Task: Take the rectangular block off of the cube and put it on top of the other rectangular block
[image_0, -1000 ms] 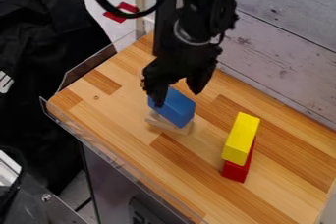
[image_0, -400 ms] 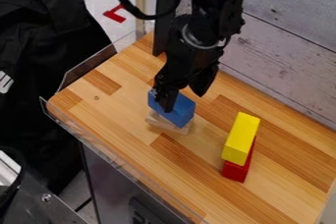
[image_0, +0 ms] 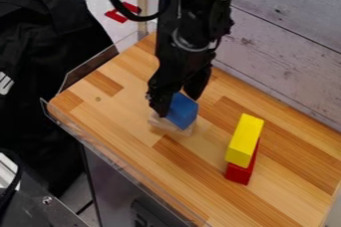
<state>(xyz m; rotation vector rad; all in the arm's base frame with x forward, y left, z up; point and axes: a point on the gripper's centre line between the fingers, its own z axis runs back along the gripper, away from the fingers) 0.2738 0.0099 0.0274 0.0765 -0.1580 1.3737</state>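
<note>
Blocks total four: blue (image_0: 183,112), yellow (image_0: 245,140), red (image_0: 238,172), apparently wooden (image_0: 169,125); one gripper (image_0: 177,105) hangs, jaws parted.

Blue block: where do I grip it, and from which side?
Best, I think, to come down from above and grip the blue block around its middle, across its two long sides. It lies lengthwise, narrower across than along, and sits raised on the pale block, which should let you stay above that one.

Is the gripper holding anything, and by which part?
It cannot be told: the black gripper is at the far end of the blue rectangular block, but a grip is unclear.
</note>
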